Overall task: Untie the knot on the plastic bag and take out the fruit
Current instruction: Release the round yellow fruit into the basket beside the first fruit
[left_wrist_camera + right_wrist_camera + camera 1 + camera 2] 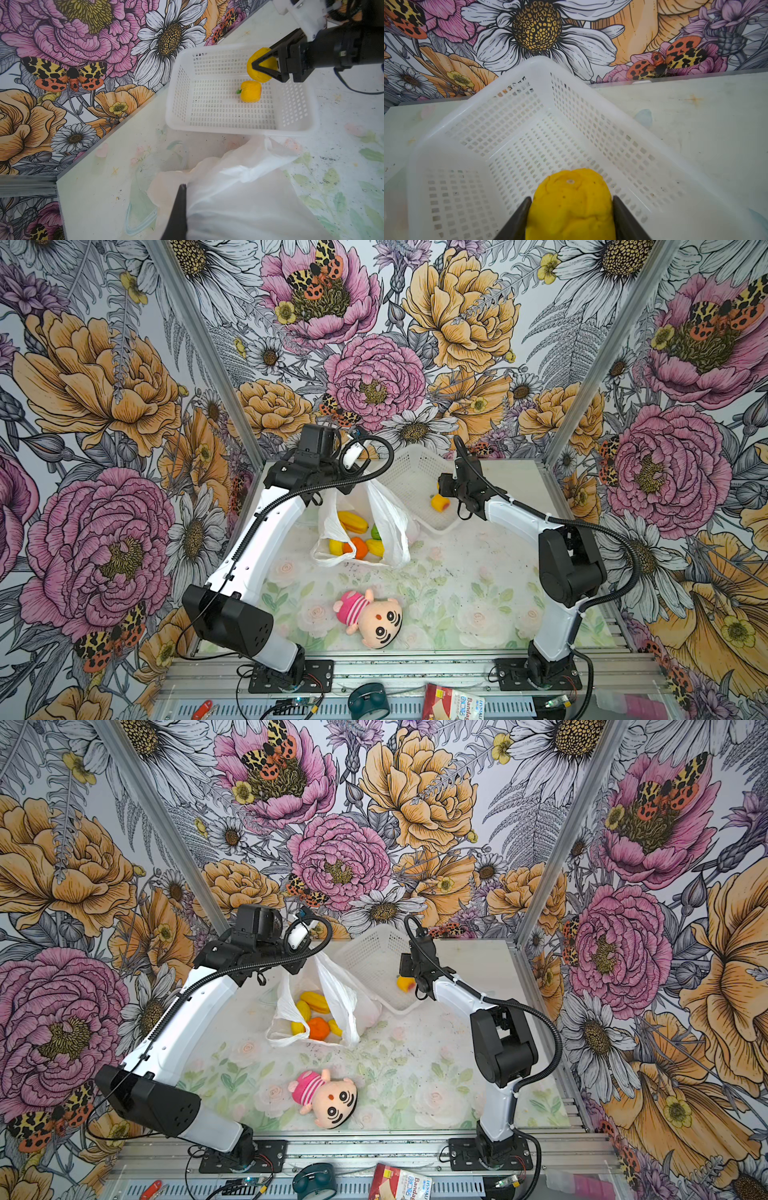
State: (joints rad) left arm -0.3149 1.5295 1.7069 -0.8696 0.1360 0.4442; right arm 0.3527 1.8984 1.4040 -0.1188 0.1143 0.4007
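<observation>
Clenched on a round yellow fruit [571,214], the right claw [572,199] hangs over the right part of the white perforated basket [542,68], w/ one finger pressed on each side of the fruit. The left wrist cam shows the same grip from the side, at about rim height. On the basket floor below lies a 2nd fruit [250,91], yellow w/ a reddish blush & a green stem. Can't tell if the two touch.

The left claw [182,191] is clamped tight on a fold of the plastic bag [239,197], holding the bag's far edge up off the counter [457,593]. In both top views the claw itself is hidden under its wrist.

The bag sits far-centre on the counter, just beside the basket's near-left side. Its mouth gapes open & the fruit inside shows:
- elongated yellow piece [353,522] at the far side
- green piece [376,532] to its right
- orange piece [359,548] at the near side, btwn two small yellow ones

One loop handle [328,560] lies slack on the counter at the bag's near-left.

A plush doll [370,616] in a pink-striped top lies face up near the counter's near edge, centre, well apart from bag & basket.
</observation>
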